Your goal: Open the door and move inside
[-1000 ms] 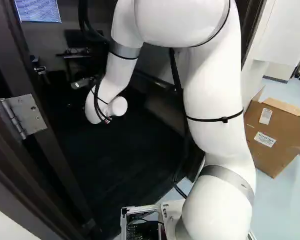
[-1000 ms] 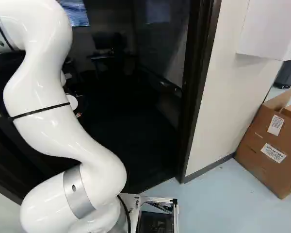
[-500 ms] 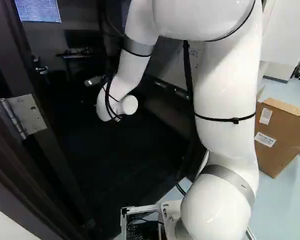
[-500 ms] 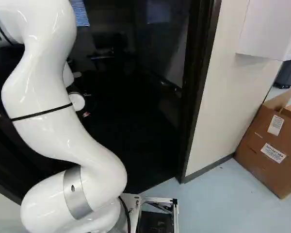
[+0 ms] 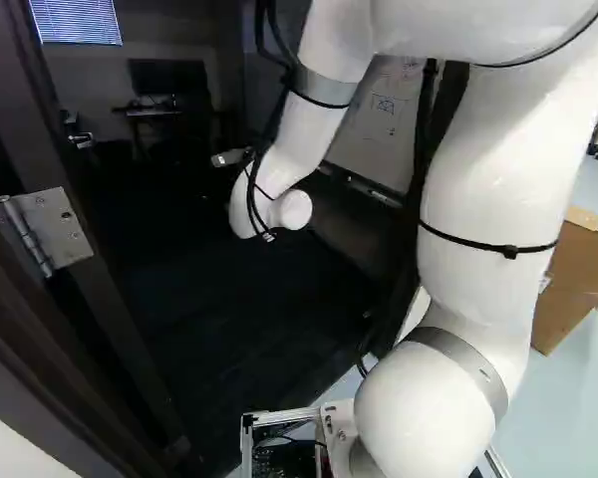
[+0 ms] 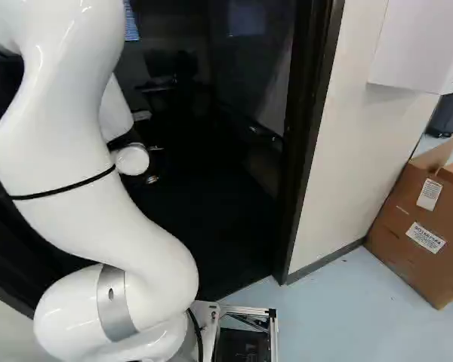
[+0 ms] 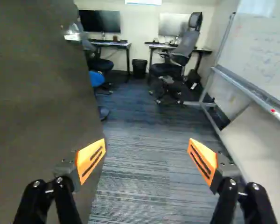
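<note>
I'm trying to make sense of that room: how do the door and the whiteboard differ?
The door is dark, the whiteboard pale. The door has a metal handle; the whiteboard has a metal frame. The whiteboard bears faint writing; the door looks plain. Both stand upright beside the carpet.

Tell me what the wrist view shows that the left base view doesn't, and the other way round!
Only the wrist view shows the orange pads of the open hand, and a black wastebasket by the far wall.

Only the left base view shows the arm's big white links, the metal hinge and the cardboard box.

Both show the whiteboard, the door's handle, and a desk with a black monitor on it.
</note>
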You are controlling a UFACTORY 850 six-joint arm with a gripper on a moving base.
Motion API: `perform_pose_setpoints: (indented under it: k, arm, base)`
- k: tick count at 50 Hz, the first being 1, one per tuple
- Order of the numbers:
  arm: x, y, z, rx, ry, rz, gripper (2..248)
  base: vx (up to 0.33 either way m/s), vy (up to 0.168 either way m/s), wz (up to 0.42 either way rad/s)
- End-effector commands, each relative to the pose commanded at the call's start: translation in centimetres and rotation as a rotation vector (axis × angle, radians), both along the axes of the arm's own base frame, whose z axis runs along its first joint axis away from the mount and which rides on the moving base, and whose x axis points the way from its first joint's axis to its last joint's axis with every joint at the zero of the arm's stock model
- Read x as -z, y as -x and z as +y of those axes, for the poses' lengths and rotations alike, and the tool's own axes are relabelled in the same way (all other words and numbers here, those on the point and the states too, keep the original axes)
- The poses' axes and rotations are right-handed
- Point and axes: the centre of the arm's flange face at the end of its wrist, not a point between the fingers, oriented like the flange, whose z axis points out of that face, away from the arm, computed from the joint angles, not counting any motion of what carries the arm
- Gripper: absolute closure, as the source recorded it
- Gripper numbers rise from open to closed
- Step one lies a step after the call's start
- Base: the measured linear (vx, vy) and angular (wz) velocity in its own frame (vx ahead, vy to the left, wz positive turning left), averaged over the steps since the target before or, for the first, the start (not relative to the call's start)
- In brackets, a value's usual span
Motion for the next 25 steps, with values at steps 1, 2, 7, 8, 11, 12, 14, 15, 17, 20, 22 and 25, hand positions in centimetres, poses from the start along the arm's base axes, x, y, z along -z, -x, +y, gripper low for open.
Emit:
perform_pose_setpoints:
  k: [1, 2, 7, 8, 11, 12, 14, 15, 17, 20, 22, 25]
  arm:
    - [0.0, 0.1, -0.5, 0.009, 0.0, 0.001, 3]
    - [0.0, 0.3, -0.9, 0.018, 0.0, 0.002, 3]
    - [0.0, 1.1, -3.2, 0.065, -0.002, 0.007, 3]
    - [0.0, 1.3, -3.7, 0.074, -0.002, 0.009, 3]
    - [0.1, 1.9, -5.1, 0.104, -0.003, 0.012, 3]
    - [0.1, 2.1, -5.5, 0.114, -0.003, 0.013, 3]
    - [0.1, 2.5, -6.4, 0.133, -0.004, 0.015, 3]
    - [0.2, 2.7, -6.9, 0.143, -0.004, 0.016, 3]
    - [0.2, 3.2, -7.7, 0.162, -0.005, 0.018, 3]
    - [0.3, 3.8, -8.9, 0.189, -0.006, 0.022, 3]
    - [0.4, 4.3, -9.6, 0.206, -0.006, 0.023, 3]
    - [0.6, 4.9, -10.6, 0.232, -0.008, 0.026, 3]
  base:
    - [0.0, 0.0, 0.0]
    - [0.0, 0.0, 0.0]
    - [0.0, 0.0, 0.0]
    - [0.0, 0.0, 0.0]
    - [0.0, 0.0, 0.0]
    - [0.0, 0.0, 0.0]
    - [0.0, 0.0, 0.0]
    - [0.0, 0.0, 0.0]
    - [0.0, 0.0, 0.0]
    - [0.0, 0.0, 0.0]
    - [0.0, 0.0, 0.0]
    - [0.0, 0.0, 0.0]
